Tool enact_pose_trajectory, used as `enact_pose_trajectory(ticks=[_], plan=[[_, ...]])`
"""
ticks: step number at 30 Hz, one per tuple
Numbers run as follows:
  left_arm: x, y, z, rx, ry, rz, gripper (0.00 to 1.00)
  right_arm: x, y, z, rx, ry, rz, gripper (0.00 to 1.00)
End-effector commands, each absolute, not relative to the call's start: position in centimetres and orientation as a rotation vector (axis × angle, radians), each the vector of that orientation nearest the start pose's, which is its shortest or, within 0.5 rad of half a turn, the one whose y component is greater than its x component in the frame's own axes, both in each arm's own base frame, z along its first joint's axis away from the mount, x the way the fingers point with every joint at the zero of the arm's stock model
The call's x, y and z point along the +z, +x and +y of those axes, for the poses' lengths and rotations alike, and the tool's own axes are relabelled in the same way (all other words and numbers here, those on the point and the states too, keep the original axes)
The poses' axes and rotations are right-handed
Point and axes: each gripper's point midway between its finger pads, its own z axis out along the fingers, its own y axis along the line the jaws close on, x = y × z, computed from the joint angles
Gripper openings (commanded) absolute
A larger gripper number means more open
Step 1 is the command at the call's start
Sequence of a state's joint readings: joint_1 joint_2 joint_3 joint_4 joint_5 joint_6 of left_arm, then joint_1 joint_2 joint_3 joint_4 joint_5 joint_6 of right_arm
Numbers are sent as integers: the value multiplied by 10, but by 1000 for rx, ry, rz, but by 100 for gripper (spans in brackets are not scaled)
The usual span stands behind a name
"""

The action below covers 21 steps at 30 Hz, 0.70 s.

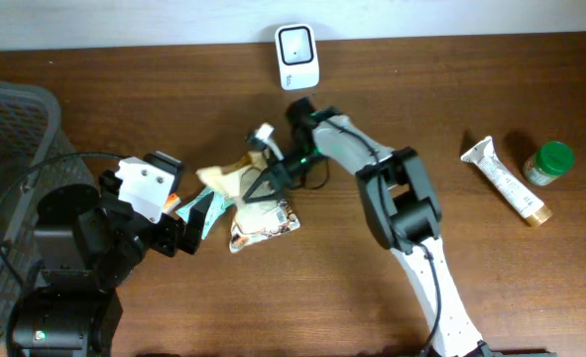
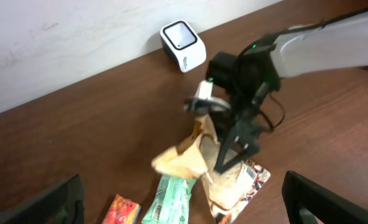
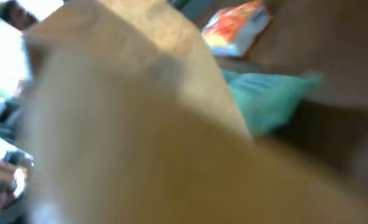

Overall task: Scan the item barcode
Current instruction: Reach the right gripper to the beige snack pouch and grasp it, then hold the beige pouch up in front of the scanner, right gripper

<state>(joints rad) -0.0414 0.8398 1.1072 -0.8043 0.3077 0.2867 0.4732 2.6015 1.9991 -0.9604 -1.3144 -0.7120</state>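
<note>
Left end effector (image 2: 182,180) open; right end effector (image 2: 240,158) spread astride tan pouch (image 2: 184,158), table (image 1: 322,297) middle, off edges.

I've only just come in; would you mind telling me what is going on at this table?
The right gripper is down at a tan packet with its jaws spread, and I can see no firm grip yet. The packet fills the right wrist view as a blur. The left gripper hangs open next to it, by a green packet and an orange packet, holding nothing. The barcode scanner stands at the far edge with nothing presented to it yet.
</note>
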Motion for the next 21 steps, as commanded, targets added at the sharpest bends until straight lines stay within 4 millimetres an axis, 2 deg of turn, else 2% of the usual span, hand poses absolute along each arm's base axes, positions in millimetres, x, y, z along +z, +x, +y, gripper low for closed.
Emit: enact_pose_trajectory(ticks=[1, 2, 3, 5, 7, 9, 12, 14, 16, 19, 21], plan=[[313, 265, -64, -195, 510, 2013, 99, -8, 329, 377, 1651, -1487, 2142, 53], [314, 265, -64, -194, 510, 2012, 99, -9, 330, 377, 1643, -1489, 2148, 23], [313, 265, -64, -195, 510, 2013, 99, -9, 331, 376, 1643, -1484, 2149, 4], [313, 265, -64, -195, 510, 2013, 99, -9, 336, 373, 1650, -1439, 2185, 4], [313, 265, -64, -195, 510, 2013, 99, 0, 350, 366, 1709, -1314, 2219, 4], [313, 265, -65, -195, 510, 2013, 99, 20, 377, 346, 1817, -1107, 2238, 4], [313, 265, -64, -195, 510, 2013, 99, 59, 422, 294, 1880, -815, 2247, 4], [313, 265, -64, -195, 510, 2013, 99, 91, 443, 263, 1845, -715, 2244, 4], [313, 265, -64, -195, 510, 2013, 99, 145, 462, 236, 1798, -626, 2229, 4], [314, 265, -65, -199, 512, 2012, 99, 214, 478, 224, 1724, -466, 2296, 4], [313, 265, -65, -199, 512, 2012, 99, 258, 486, 220, 1677, -232, 2391, 4]])
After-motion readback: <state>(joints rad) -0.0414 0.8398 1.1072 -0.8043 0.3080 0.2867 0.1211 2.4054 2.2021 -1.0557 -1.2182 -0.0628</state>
